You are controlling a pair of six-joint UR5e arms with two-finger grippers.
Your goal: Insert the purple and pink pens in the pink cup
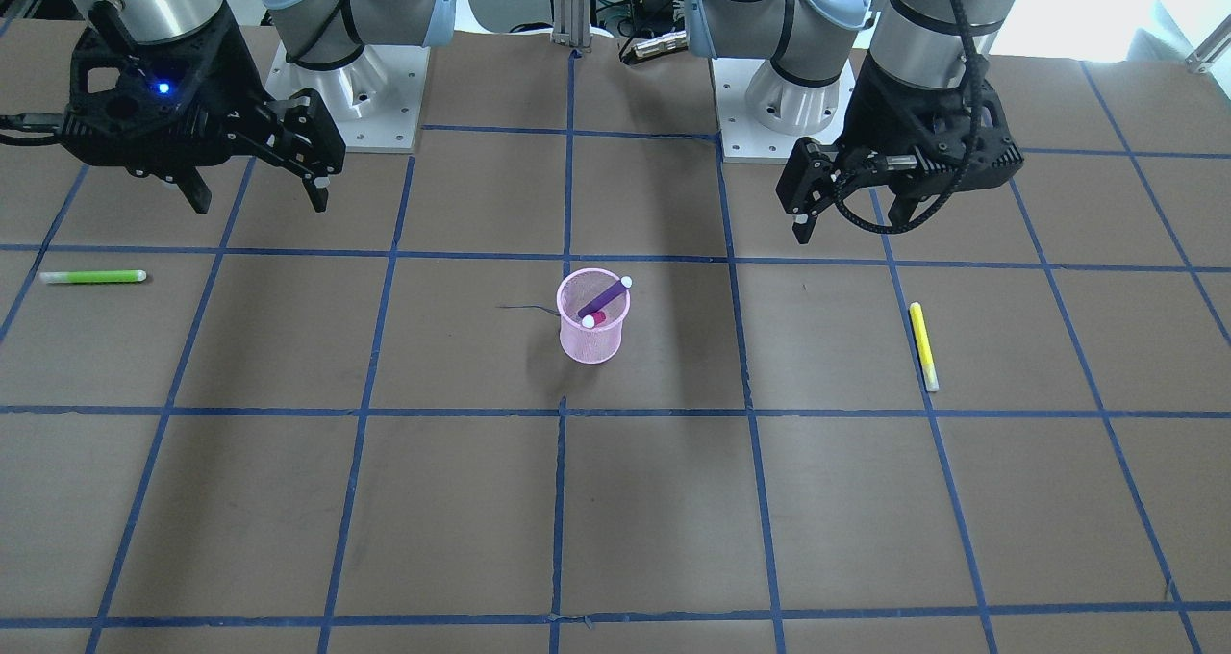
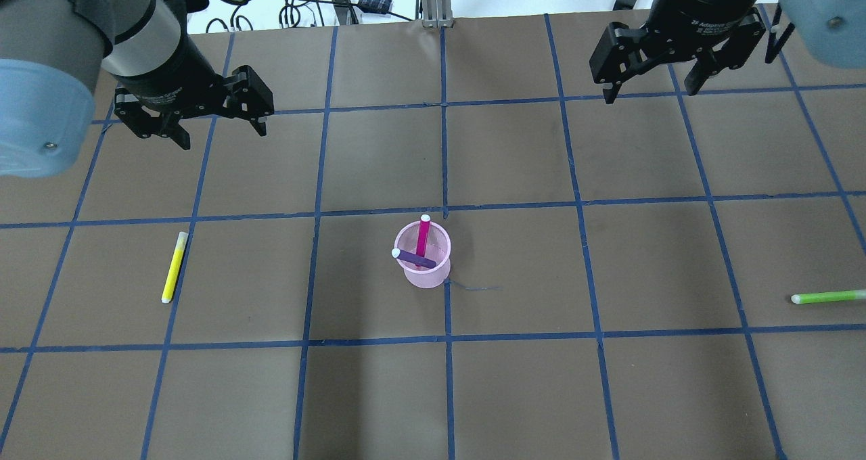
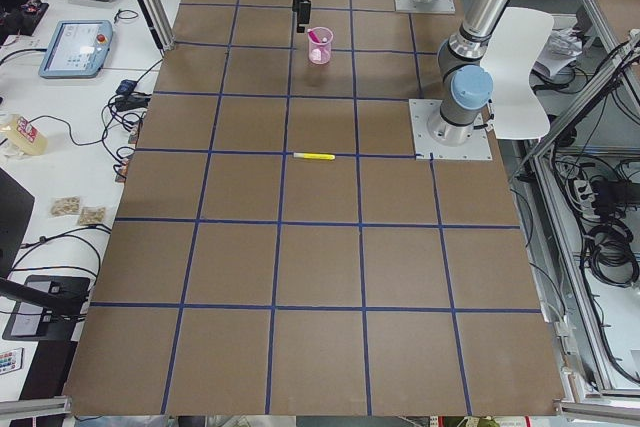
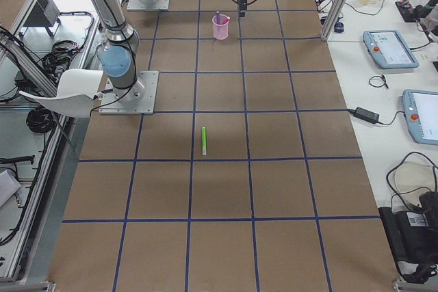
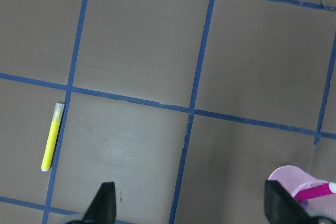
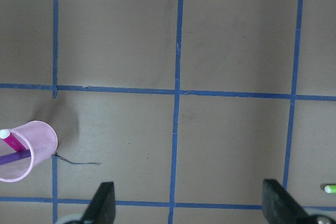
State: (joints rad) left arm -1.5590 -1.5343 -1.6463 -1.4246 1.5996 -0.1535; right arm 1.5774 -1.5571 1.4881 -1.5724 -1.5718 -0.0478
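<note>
The pink mesh cup (image 1: 593, 337) (image 2: 427, 274) stands upright near the table's middle. The purple pen (image 1: 606, 300) (image 2: 413, 259) and the pink pen (image 2: 423, 238) both stand tilted inside it, white caps up. My left gripper (image 2: 223, 135) (image 1: 846, 226) hangs open and empty above the table, back and to the left of the cup. My right gripper (image 2: 649, 95) (image 1: 260, 204) hangs open and empty, back and to the right of it. The cup shows at the edge of the left wrist view (image 5: 294, 179) and of the right wrist view (image 6: 31, 150).
A yellow pen (image 2: 174, 267) (image 1: 923, 346) (image 5: 52, 137) lies flat on the left side of the table. A green pen (image 2: 829, 297) (image 1: 93, 276) lies flat at the right edge. Blue tape lines grid the brown table. A thin dark thread (image 2: 473, 287) lies beside the cup.
</note>
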